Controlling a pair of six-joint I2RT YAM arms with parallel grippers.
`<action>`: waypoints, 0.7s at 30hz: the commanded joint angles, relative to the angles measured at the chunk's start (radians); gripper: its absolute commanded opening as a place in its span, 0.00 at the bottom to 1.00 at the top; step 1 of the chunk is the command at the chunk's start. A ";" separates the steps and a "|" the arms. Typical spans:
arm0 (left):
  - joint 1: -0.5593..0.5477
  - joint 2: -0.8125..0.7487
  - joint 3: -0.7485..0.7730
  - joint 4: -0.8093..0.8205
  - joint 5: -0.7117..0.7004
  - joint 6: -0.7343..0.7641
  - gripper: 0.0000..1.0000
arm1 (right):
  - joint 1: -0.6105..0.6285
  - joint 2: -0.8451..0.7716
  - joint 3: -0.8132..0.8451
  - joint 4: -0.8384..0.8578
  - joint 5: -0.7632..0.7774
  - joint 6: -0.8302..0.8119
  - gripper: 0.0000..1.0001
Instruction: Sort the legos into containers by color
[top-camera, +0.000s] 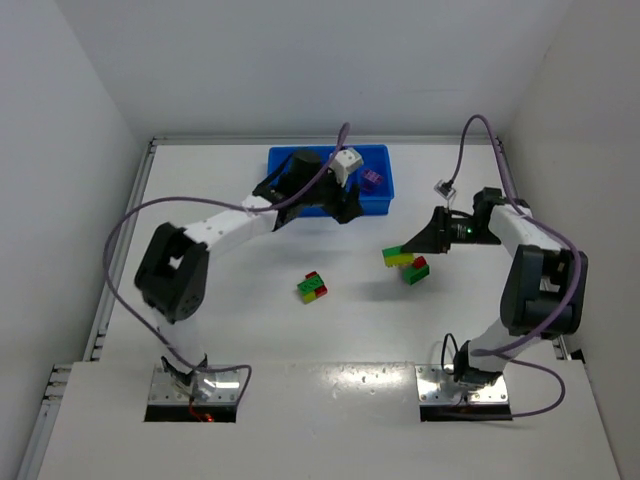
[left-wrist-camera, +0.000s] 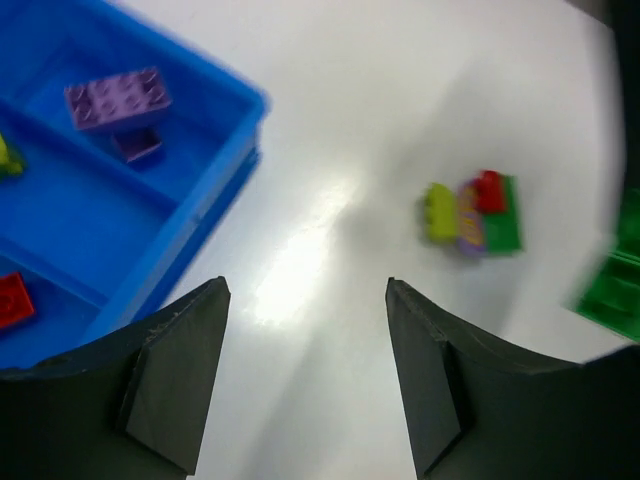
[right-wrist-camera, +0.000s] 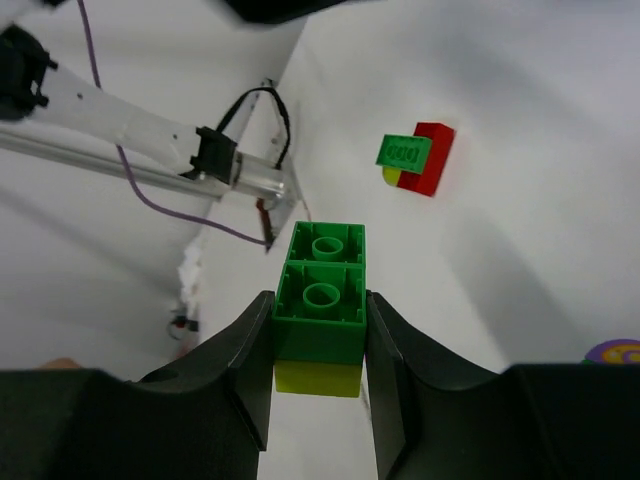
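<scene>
A green-on-yellow stack of plastic toy bricks (right-wrist-camera: 322, 270) is pinched in the narrowly parted right gripper (right-wrist-camera: 319, 320), at five o'clock from the bright blue compartmented plastic tray (top-camera: 278, 160). The left gripper (left-wrist-camera: 305, 300) is held half open and empty beside the tray. Splitting the stack seems called for next, then colour-matched drops.

There is one blue tray (top-camera: 282, 160), and three of its compartments (left-wrist-camera: 90, 215) show in the left wrist view. Four bricks lie inside it: two purple bricks, one large (left-wrist-camera: 117, 98) and one small (left-wrist-camera: 137, 146), one red brick (left-wrist-camera: 12, 300), and one yellow brick (left-wrist-camera: 4, 156) cut off by the frame edge.

Three groups of joined bricks sit outside the tray:
- One four-colour clump (left-wrist-camera: 475, 213) shows four bricks: yellow, purple, red and green.
- One three-colour clump (right-wrist-camera: 415, 160) shows three: green, red and yellow.
- One green-and-yellow stack (right-wrist-camera: 320, 300) has two.

Thirteen bricks can be counted in all. There are two arms, the left arm (top-camera: 215, 232) and the right arm (top-camera: 530, 250), on two metal base plates, one left (top-camera: 195, 392) and one right (top-camera: 465, 390).
</scene>
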 joint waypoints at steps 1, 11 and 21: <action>-0.086 -0.211 -0.107 -0.003 -0.052 0.179 0.70 | 0.002 0.054 0.062 -0.056 -0.127 0.001 0.00; -0.362 -0.363 -0.284 -0.116 -0.485 0.446 0.70 | 0.020 0.300 0.168 -0.254 -0.245 -0.083 0.00; -0.590 -0.285 -0.349 0.060 -0.882 0.627 0.70 | 0.029 0.352 0.177 -0.251 -0.245 -0.032 0.00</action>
